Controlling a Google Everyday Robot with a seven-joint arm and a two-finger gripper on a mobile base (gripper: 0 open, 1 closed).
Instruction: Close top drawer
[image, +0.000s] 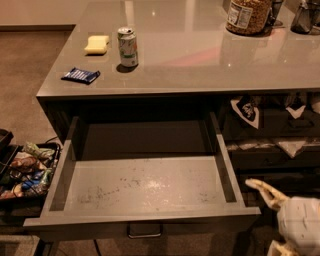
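The top drawer (145, 185) is pulled far out of the grey counter. Its pale, scuffed, speckled floor is bare and nothing lies in it. Its flat front faces the camera along the bottom edge, with a small metal pull handle (144, 231) in the middle. My gripper (269, 220) is at the bottom right, just right of the drawer's front right corner and apart from it. Its cream fingers (262, 191) stand spread with nothing between them. The lower finger is partly cut off by the frame edge.
On the counter top (200, 65) stand a soda can (128, 46), a yellow sponge (97, 44), a blue packet (80, 75) and a jar (248, 15). Grey drawer fronts with fabric scraps (272, 130) are at the right. A tray of snack bags (27, 170) sits at the left.
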